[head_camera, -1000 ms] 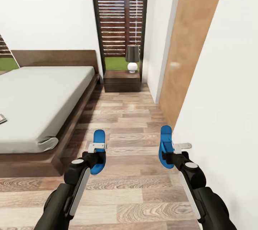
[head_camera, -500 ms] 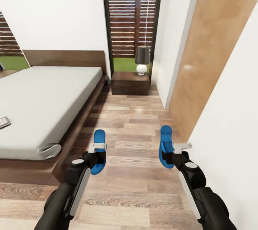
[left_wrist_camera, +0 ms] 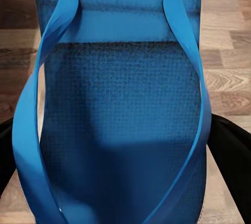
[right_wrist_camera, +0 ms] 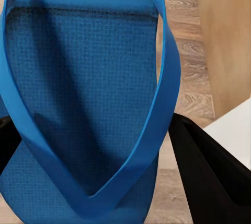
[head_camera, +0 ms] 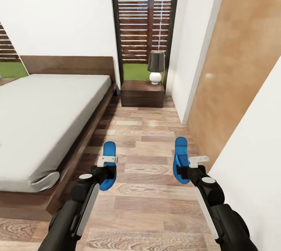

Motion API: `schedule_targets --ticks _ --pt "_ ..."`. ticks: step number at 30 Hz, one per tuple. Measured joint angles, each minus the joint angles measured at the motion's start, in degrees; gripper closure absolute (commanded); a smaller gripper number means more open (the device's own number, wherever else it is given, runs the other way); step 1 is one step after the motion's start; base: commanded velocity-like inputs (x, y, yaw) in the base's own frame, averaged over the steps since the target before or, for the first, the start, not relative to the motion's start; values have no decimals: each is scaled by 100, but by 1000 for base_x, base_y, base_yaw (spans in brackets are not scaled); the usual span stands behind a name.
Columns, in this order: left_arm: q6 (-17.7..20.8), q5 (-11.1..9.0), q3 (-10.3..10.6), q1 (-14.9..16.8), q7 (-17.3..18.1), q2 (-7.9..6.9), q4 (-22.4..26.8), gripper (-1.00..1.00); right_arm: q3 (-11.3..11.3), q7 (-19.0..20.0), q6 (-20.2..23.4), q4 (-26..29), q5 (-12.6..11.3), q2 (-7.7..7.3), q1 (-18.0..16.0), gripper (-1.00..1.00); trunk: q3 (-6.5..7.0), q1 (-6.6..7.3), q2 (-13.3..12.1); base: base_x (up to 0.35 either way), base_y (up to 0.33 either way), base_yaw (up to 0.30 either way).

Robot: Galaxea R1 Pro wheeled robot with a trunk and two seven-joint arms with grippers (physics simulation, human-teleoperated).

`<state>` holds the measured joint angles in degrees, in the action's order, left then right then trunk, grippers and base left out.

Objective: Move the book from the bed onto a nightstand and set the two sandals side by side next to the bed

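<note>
- Bedroom [head_camera: 58, 9], white walls, wood-plank floor [head_camera: 148, 134], tall dark-framed window [head_camera: 144, 16] at the far end with a slatted fence and grass behind it.
- Bed [head_camera: 43, 114] along the floor's left side: light-grey mattress, dark brown frame and headboard. The book cannot be made out on the mattress.
- Nightstand [head_camera: 142, 93] against the far wall, just beside the bed's head corner; a lamp [head_camera: 155, 65] with dark shade and round white base stands on its top, toward the right edge.
- Wooden door panel [head_camera: 230, 71] leans into view along the right wall.
- Left gripper [head_camera: 105, 164] held over the floor near the bed's foot corner, pinching a blue sandal [head_camera: 108, 165]; sandal points away from the robot, sole roughly level. In the left wrist view the sandal [left_wrist_camera: 120, 109] shows straps and textured footbed, black fingers [left_wrist_camera: 230, 156] at either side.
- Right gripper [head_camera: 186, 164] over the floor near the right wall, clamped on the other sandal [head_camera: 180, 159], which is held roughly level. Right wrist view: same blue footbed [right_wrist_camera: 83, 98], black finger [right_wrist_camera: 209, 172] pressed against its side.
- Both sandals in the air, well apart from each other.
</note>
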<state>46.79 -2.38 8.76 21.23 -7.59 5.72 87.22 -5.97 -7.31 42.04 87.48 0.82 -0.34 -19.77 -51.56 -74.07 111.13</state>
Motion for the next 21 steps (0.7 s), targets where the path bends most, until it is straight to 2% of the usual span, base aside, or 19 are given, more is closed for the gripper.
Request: schedule_targets --ticks 6,9,13,18,21 --pt "5 -17 13 0 10 0 -42 100 12 3 -19 -282 -17 21 1 100 0 0 0 341 0 0" --pt "-1 -19 31 22 13 6 -358 100 21 6 -43 -630 -23 39 1 100 0 0 0 341 0 0" --pt "-12 -7 38 60 12 8 -639 100 24 1 -56 -744 -17 43 -2 100 0 0 0 341 -34 0" --pt "-17 3 39 69 11 9 -707 100 31 -8 -59 -812 -14 32 -3 100 0 0 0 341 -66 0" --pt "-17 8 36 70 5 9 -688 100 31 -4 -65 -1151 -28 27 -2 100 0 0 0 341 -73 0"
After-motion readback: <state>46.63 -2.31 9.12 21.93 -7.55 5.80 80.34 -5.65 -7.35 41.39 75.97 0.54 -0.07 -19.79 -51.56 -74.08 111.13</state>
